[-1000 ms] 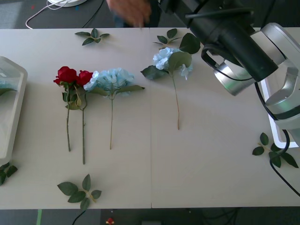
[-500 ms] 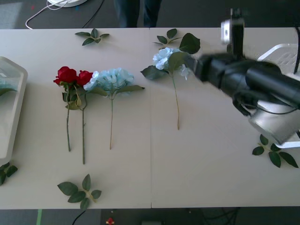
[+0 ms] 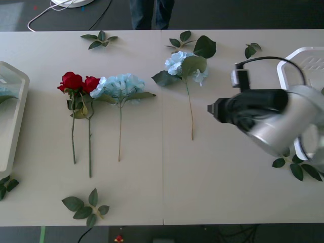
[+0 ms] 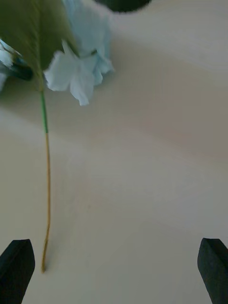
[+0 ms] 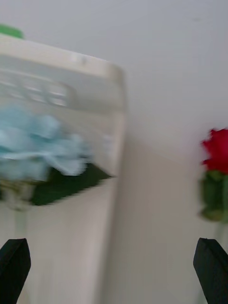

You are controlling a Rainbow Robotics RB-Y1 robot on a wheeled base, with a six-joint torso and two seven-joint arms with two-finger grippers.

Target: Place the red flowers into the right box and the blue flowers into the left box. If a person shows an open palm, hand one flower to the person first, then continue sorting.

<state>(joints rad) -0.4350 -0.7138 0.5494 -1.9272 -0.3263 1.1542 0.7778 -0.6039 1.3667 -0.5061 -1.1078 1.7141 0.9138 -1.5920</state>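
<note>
The right gripper [image 4: 114, 270], fingers spread wide and empty, hovers over the table [image 3: 228, 192] just beside the stem of a blue flower [image 3: 185, 65], while two red flowers [image 3: 80, 82] lie side by side toward the left box [image 3: 11, 121].

Blue flower [image 5: 42, 142] in box [image 5: 114, 95] (red nearby).

Red roses [image 3: 78, 82], pale blue hydrangeas [image 3: 119, 85], beige table [image 3: 162, 187], black fingers [image 4: 17, 270].
</note>
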